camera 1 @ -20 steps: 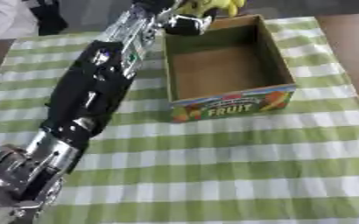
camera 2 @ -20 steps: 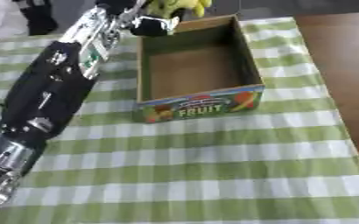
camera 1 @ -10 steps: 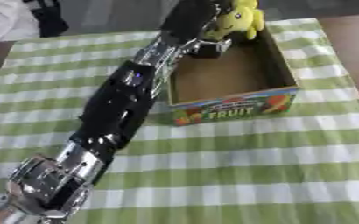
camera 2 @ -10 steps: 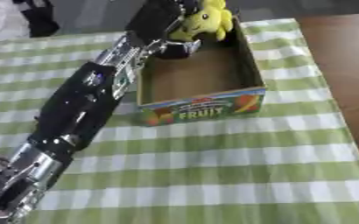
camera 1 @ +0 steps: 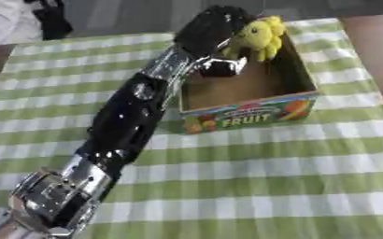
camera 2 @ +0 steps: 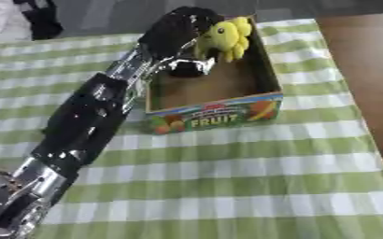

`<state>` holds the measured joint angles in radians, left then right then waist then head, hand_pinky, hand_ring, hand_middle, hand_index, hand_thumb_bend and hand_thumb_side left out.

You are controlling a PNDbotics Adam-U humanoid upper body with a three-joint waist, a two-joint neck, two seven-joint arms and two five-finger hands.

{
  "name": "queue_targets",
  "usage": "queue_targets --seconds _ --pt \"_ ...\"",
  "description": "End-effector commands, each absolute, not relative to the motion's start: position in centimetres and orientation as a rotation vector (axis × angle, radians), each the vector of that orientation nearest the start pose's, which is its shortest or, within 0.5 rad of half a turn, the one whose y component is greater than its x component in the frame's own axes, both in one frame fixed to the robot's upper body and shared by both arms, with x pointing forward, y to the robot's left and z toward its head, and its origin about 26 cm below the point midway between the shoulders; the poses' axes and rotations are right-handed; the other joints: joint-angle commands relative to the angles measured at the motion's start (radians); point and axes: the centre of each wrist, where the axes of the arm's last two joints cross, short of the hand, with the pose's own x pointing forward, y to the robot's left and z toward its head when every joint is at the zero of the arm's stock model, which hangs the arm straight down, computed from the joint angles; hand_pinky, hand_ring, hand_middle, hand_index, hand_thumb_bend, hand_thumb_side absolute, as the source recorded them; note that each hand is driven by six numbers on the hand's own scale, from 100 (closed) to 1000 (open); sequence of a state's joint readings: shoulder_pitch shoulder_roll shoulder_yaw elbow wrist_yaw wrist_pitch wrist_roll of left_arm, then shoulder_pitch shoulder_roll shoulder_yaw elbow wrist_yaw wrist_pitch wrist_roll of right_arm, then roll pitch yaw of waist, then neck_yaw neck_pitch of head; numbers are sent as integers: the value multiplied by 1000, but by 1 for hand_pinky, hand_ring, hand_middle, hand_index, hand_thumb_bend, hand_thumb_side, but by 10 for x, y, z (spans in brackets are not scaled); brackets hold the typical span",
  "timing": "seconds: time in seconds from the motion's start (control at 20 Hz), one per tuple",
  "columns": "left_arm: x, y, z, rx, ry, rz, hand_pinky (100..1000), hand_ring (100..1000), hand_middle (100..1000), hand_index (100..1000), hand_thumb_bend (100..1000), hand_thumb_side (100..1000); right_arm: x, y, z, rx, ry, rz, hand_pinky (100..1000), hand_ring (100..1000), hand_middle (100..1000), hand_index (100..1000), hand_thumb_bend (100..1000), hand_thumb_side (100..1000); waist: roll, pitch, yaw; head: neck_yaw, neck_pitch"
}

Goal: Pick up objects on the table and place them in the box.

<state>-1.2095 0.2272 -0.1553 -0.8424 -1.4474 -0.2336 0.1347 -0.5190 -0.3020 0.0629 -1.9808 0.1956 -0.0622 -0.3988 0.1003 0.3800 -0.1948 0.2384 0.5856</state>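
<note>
- Since a second ago, the yellow plush toy (camera 1: 256,37) has come down to a spot over the far end of the box, carried by the left robot hand (camera 1: 211,29).
- Now the toy hangs at the far rim of the fruit box (camera 1: 252,114), partly over the opening; whether it touches the cardboard I cannot tell.
- Fingers of the left robot hand are curled round the toy's left side, so it has not been let go.
- Inside the box only bare brown floor shows where the arm does not cover it; nothing seems to be lying in it yet.
- By my reading the carry is nearly done and the release is what remains for this item.
- No other loose objects show on the cloth, so this may be the last one.
- No right robot hand shows in either view.
- Green and white checked cloth (camera 1: 268,182) covers the worktop, whose brown wood (camera 2: 366,51) is bare at the right edge.
- Beyond the far edge lies grey floor, with a dark shape (camera 1: 52,18) at the top left.
</note>
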Motion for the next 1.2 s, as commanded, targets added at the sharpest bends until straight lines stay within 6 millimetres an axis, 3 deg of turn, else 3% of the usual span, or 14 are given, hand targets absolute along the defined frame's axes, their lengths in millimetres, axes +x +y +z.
queue_targets --seconds 0.05,0.2,0.4,0.6,0.85,1.2 --pt "496 152 277 -1836 2166 1854 897 913 875 991 410 686 311 -217 260 550 3567 -52 793 853 588 855 100 766 -9 -22 1 0 -8" --pt "496 154 276 -1858 2152 1880 910 925 895 1000 496 714 311 -218 260 550 3567 -49 793 853 588 855 100 767 -10 -22 2 0 -8" --pt "494 154 281 -1873 2242 1761 870 871 821 981 461 700 311 -218 260 551 3569 -47 793 853 588 855 100 768 -13 -22 3 -1 -8" --pt "483 157 301 -1780 2618 1248 793 765 693 866 349 717 311 -220 258 571 3572 -42 793 854 588 855 100 767 -15 -27 12 -13 3" --pt "456 169 328 -1484 3084 657 708 705 622 812 291 712 310 -224 255 612 3575 -28 793 854 589 856 100 766 -18 -39 38 -38 19" --pt "392 194 362 -1045 3308 268 676 663 579 780 262 699 310 -229 251 657 3576 1 792 854 591 856 100 768 -30 -55 75 -69 36"
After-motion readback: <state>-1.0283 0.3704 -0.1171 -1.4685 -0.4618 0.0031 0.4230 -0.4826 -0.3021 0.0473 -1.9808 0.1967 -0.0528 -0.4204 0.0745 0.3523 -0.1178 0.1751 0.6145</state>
